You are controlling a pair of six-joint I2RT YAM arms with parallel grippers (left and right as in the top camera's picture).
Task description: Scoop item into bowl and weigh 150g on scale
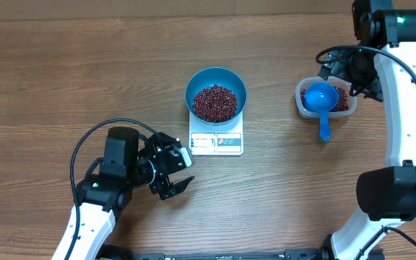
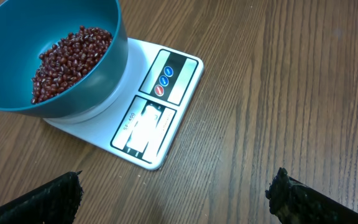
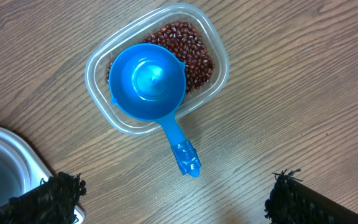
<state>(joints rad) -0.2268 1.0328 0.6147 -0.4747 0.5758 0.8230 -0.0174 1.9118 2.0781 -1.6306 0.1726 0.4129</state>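
The bowl (image 1: 193,85) sits on the scale (image 1: 217,142) mid-bench, holding a heap of beans (image 1: 215,102). More beans lie in the clear tub (image 3: 95,68) to the right, with the scoop (image 3: 148,81) resting cup-up on them and its handle (image 3: 180,146) sticking out over the rim. The right claw (image 3: 176,179) hangs released above the tub, grasping nothing. The left claw (image 2: 178,176) is also released and empty, near the scale's front. The display is washed out, so the weight cannot be read. If more is needed, the right claw should probably take the handle squarely near its end, keep the cup level, and add small amounts so the reading does not overshoot.
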